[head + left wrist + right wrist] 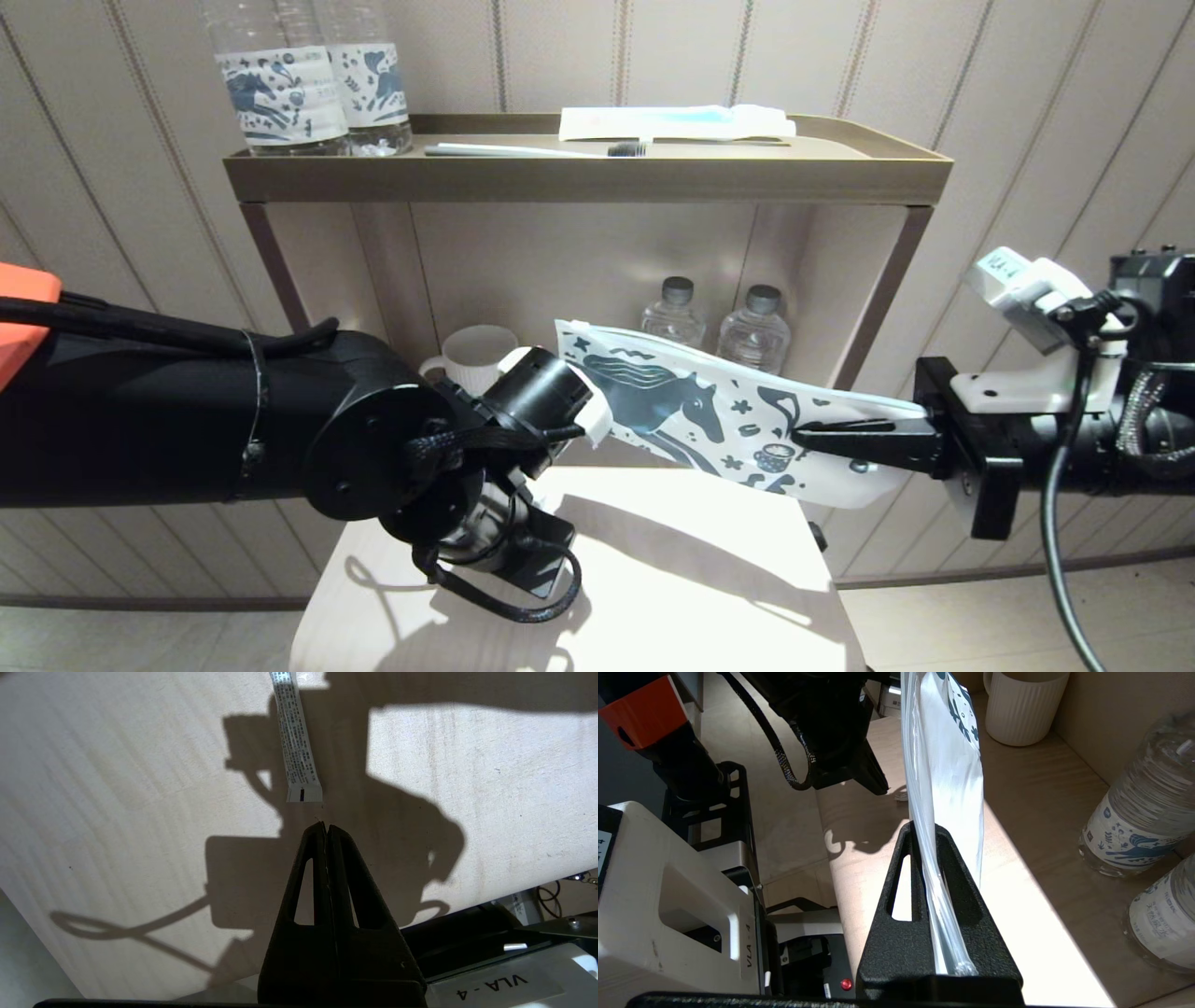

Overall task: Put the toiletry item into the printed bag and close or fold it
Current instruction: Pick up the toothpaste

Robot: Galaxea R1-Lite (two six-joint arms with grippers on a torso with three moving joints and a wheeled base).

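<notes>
Pinching the printed bag (pixel 709 411) by 1 end in my right gripper (pixel 812 437), left gripper (pixel 325 828) shut empty above the desk (pixel 653 560), I risk it slipping free.

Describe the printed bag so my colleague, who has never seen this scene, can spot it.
Over the pale table, the right gripper is shut on the printed bag, held in the air. Unlike the horse-labelled bottles on the shelf, it is a flat white pouch.

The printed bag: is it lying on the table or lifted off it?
Lifted. The right gripper, jaws shut on one end, holds the printed bag in the air above the table.
</notes>
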